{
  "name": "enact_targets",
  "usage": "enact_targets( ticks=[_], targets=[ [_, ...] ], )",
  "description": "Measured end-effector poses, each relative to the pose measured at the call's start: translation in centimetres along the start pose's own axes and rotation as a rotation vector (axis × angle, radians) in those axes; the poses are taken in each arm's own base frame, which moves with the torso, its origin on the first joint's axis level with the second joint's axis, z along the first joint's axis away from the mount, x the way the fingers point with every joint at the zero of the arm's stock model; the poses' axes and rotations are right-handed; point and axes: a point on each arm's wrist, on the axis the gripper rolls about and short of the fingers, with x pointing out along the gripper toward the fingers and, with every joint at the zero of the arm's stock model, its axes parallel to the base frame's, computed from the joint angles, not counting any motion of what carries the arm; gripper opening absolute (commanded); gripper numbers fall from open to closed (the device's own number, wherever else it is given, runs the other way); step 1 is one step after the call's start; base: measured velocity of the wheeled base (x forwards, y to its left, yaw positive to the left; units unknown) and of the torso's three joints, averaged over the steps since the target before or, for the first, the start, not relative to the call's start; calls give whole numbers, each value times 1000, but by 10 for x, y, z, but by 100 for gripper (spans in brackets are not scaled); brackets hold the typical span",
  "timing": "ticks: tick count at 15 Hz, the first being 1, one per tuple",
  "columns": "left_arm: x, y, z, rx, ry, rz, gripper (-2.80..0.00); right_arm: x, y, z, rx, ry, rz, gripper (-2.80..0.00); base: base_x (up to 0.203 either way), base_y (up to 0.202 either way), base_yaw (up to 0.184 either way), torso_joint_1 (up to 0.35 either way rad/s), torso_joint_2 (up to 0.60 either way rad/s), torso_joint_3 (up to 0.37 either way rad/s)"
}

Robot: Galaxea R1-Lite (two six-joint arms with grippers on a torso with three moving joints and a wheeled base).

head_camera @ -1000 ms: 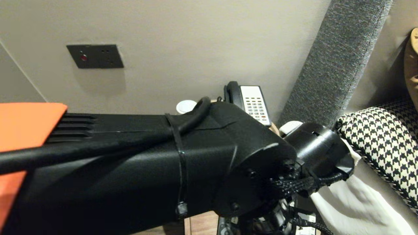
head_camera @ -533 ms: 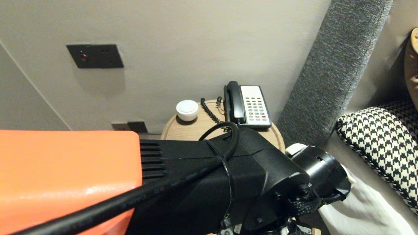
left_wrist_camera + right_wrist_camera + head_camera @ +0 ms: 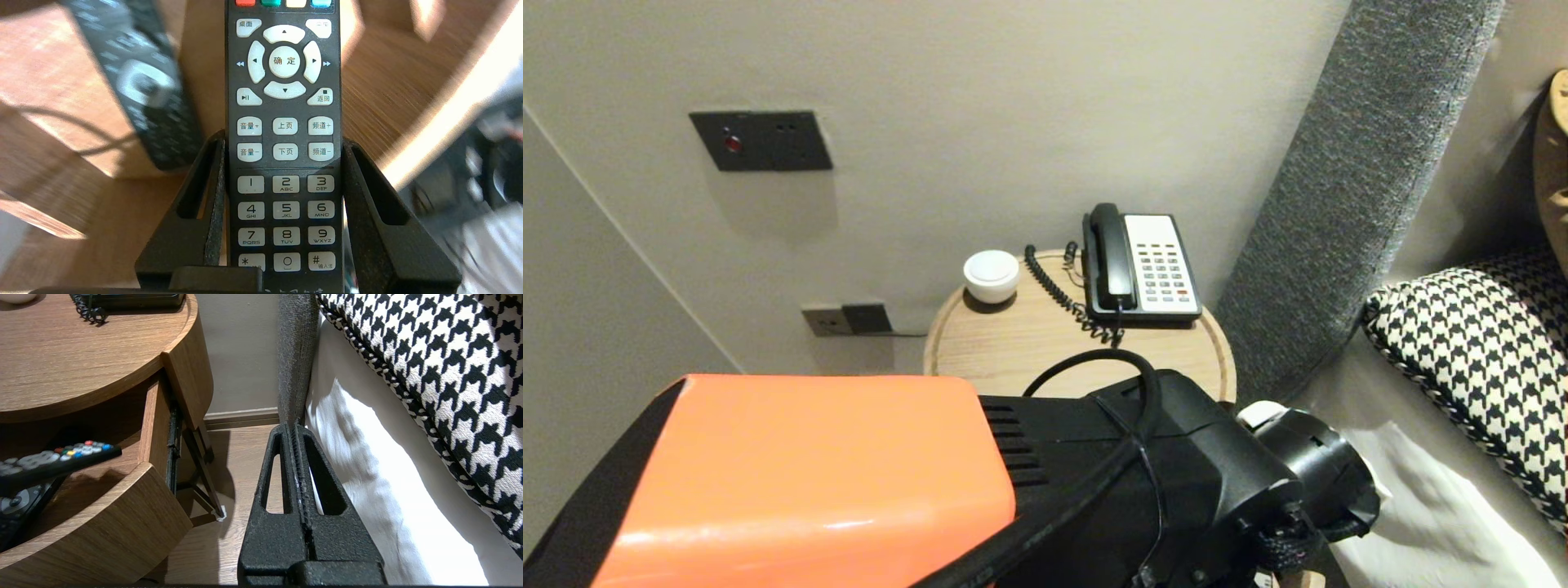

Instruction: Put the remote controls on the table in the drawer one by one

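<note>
The left gripper is about half open, its two fingers clamped on the long edges of a remote at the number keys. The remote's long axis runs straight out from the gripper in line with the fingers, with the arrow pad and coloured keys at the far end. It hangs over the open drawer, tilted slightly, and appears clear of the drawer floor.

A second remote lies inside the drawer, beneath and just beside the held one, with its long axis at an angle to it. Whether the two touch cannot be told.

Only the left arm is over the drawer. The right gripper hangs well off the drawer's right side, low between the drawer and the bed, with its fingers pressed together on nothing.

Above the drawer, the table carries a phone near the wall.
</note>
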Motion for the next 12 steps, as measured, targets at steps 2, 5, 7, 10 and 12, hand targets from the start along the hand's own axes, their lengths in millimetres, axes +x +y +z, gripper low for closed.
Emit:
enact_targets(
  ticks=[2,5,7,10,12],
  targets=[
    [8,1,2,-19,-26,34,-280,0,0,0,0,0,0,-280,0,0,0,0,0,0],
    [22,2,9,-58,-88,68,-280,0,0,0,0,0,0,-280,0,0,0,0,0,0],
    [30,1,11,-71,-107,83,-280,0,0,0,0,0,0,-280,0,0,0,0,0,0],
    [41,1,14,-91,-167,123,-280,0,0,0,0,0,0,-280,0,0,0,0,0,0],
    [48,0,16,-96,-201,144,-280,0,0,0,0,0,0,-280,0,0,0,0,0,0]
  ],
)
